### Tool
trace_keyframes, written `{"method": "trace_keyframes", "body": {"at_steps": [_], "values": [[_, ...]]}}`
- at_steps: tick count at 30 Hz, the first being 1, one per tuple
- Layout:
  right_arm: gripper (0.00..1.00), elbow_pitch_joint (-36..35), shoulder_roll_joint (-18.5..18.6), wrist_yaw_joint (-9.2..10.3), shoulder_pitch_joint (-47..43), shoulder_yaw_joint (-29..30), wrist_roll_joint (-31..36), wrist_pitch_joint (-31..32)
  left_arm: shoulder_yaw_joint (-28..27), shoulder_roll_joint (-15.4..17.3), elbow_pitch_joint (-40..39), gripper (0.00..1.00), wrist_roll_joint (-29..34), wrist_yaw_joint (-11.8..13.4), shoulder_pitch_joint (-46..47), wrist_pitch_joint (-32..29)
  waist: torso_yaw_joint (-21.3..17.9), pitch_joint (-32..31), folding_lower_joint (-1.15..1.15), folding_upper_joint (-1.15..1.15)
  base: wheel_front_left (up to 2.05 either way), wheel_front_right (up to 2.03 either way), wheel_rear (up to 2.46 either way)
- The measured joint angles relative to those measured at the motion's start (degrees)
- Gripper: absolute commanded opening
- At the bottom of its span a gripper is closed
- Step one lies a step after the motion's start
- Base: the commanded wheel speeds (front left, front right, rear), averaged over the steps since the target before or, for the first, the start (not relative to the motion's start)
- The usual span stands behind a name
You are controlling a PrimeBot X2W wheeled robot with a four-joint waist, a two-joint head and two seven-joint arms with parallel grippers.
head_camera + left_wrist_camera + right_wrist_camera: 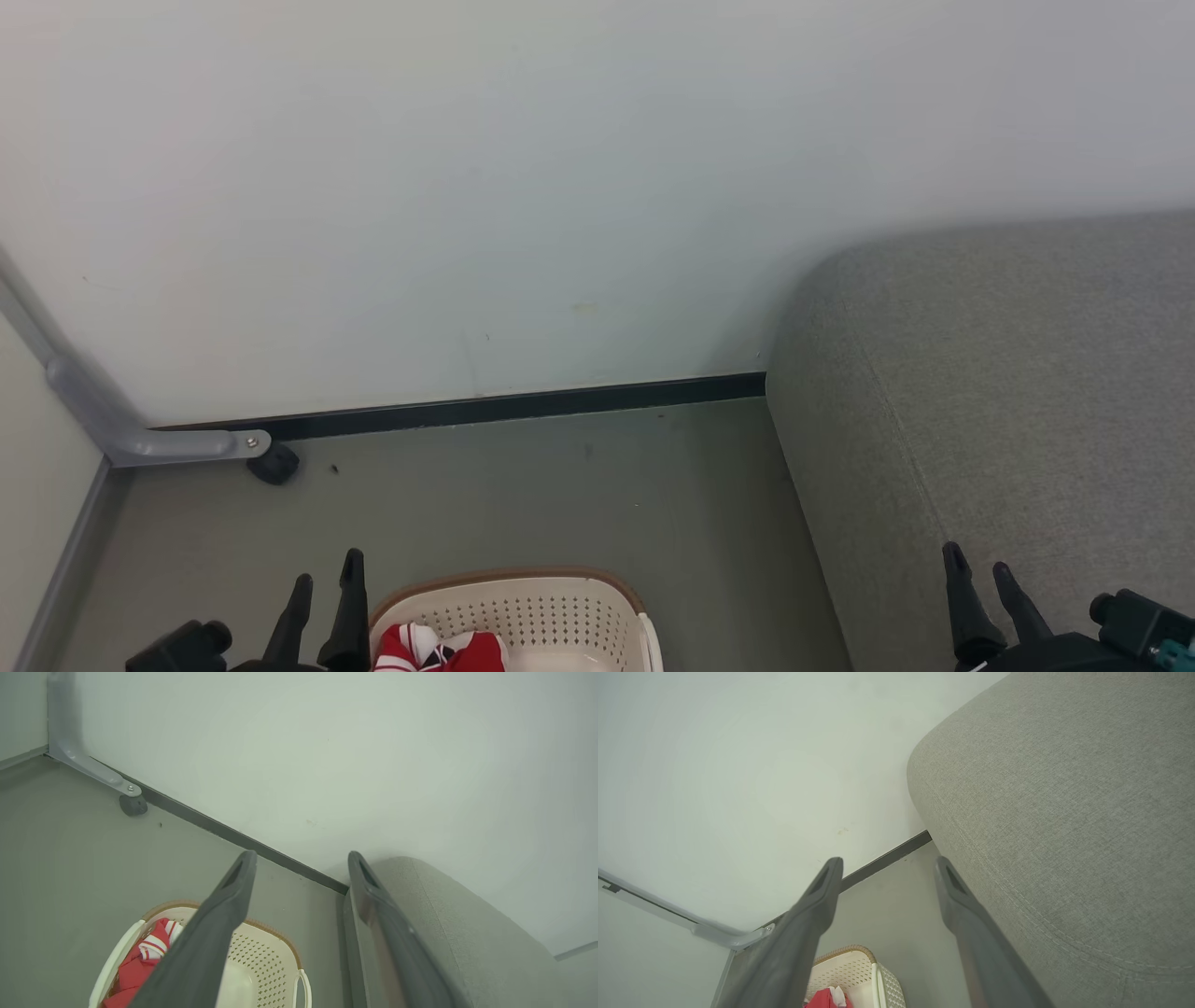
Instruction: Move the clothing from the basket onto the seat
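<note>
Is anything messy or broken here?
Nothing really. The red clothing is scrunched up in the basket, which stands upright on the floor by the seat. No spills or damage.

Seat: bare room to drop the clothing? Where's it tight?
The seat top is bare from its rounded corner by the wall to the right claw. The floor between skirting, basket and seat is bare too. Tight: basket's left side, clothing near left claw.

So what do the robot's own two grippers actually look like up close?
The left gripper and right gripper each have two long, matte dark grey fingers tapering to rounded tips with a slot-like recess near each tip, on black housings.
</note>
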State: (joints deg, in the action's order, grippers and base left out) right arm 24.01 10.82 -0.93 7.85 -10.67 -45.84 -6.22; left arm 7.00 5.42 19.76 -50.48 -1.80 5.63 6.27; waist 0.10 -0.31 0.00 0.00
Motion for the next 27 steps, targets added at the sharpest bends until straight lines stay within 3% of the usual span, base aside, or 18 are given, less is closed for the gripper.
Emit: {"method": "trace_keyframes", "body": {"at_steps": [14,27], "values": [[1.0,2.5,1.5,2.02,1.2,-4.5,12.4,-3.5,3.0,0.8,1.6,1.0,15.5,2.9,0.0,3.5,0.0,-0.1,0.0,0.0,0.0,0.0,0.0],[1.0,4.3,2.8,3.32,2.6,-7.4,21.8,-6.5,3.4,0.9,3.8,1.0,24.7,4.5,0.0,6.5,0.0,-0.4,0.0,0.0,0.0,0.0,0.0]]}}
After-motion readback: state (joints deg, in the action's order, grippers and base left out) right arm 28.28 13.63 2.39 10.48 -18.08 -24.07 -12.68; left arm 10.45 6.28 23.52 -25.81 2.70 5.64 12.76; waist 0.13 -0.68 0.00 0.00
